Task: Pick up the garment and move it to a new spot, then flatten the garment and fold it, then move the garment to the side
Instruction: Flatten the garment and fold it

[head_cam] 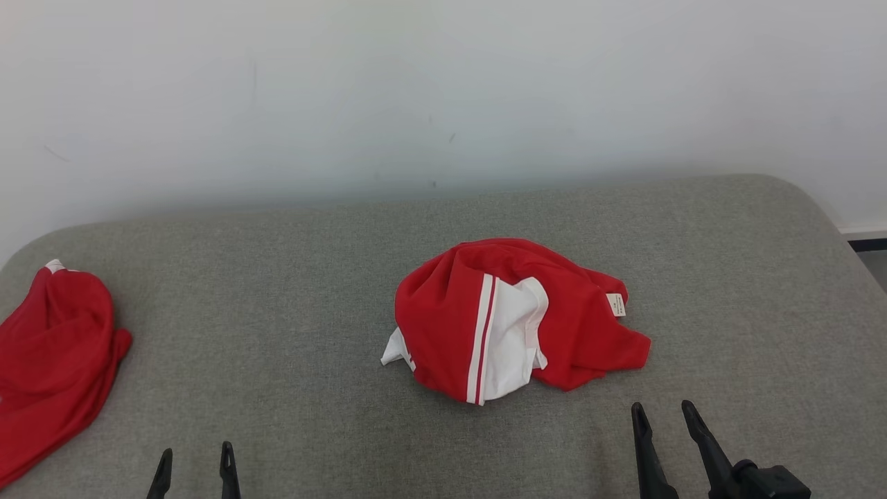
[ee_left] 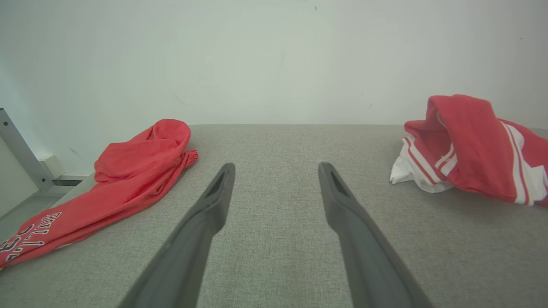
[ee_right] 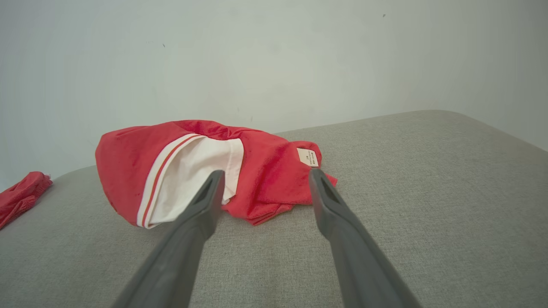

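A crumpled red garment (head_cam: 513, 319) with a white panel and red-and-white stripes lies bunched in the middle of the grey padded table (head_cam: 291, 291); a small white label shows on its right side. It also sits at the right edge of the left wrist view (ee_left: 471, 149) and just beyond the fingers in the right wrist view (ee_right: 205, 167). My right gripper (head_cam: 664, 410) stands open close to the garment's near right edge, not touching it. Near the table's front, left of centre, my left gripper (head_cam: 195, 454) is open with nothing between its fingers.
A second red garment (head_cam: 52, 346) with white lettering lies at the table's left edge, draping over it (ee_left: 120, 184). A white wall rises behind the table. The table's rounded right corner (head_cam: 818, 208) drops off to the floor. A metal frame leg (ee_left: 19, 149) stands at far left.
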`<state>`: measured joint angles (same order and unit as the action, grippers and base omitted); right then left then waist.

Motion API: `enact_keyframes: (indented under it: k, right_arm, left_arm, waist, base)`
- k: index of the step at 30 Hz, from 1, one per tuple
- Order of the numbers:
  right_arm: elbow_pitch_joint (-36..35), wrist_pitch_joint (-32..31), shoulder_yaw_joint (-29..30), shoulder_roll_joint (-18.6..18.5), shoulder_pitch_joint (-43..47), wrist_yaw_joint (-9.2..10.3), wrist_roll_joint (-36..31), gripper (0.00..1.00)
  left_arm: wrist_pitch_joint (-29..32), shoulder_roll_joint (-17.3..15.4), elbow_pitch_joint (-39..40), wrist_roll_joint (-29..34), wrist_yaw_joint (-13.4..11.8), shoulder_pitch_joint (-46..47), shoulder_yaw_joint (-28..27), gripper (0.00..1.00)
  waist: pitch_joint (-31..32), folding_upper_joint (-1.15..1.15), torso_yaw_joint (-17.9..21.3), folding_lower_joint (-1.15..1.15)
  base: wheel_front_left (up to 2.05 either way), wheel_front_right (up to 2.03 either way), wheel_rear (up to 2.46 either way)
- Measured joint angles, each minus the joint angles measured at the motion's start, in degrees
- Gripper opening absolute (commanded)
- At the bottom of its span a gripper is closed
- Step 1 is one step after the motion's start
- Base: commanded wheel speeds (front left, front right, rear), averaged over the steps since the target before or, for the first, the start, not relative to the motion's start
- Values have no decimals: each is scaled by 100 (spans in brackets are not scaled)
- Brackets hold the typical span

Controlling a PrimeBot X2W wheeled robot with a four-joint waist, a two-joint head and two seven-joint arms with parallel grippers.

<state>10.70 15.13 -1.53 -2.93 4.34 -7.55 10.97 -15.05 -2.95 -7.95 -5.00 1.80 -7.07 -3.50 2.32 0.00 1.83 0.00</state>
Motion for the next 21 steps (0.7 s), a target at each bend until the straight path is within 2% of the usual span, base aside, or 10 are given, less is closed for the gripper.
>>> enact_keyframes:
  k: [21]
  right_arm:
    - [-3, 0, 2, 0, 4, 0, 1, 100]
  left_arm:
    - [0, -5, -37, 302, 209, 5, 89, 100]
  waist:
    - [-23, 0, -48, 0]
  base:
    - [0, 0, 0]
